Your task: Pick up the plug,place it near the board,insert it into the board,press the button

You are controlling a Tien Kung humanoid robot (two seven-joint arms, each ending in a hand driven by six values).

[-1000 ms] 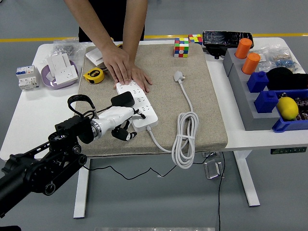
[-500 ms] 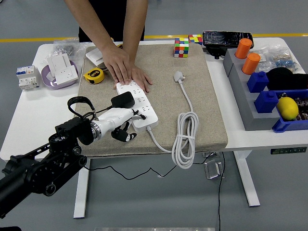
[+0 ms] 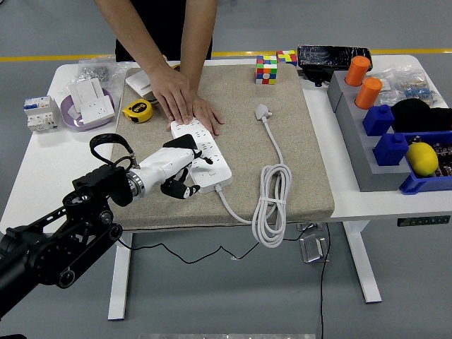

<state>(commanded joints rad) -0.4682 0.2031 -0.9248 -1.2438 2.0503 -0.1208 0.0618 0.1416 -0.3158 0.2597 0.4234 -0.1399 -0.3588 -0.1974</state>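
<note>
Robot's left hand is beside the black plug over the white power strip.

The fingers are clear of the plug, which sits right at the strip's near-left part (whether its pins are in a socket, I cannot tell). A person's hand lies flat on the strip's far end. The strip's own white cable lies coiled on the beige mat; a yellow tape measure sits near the person's hand.
</note>
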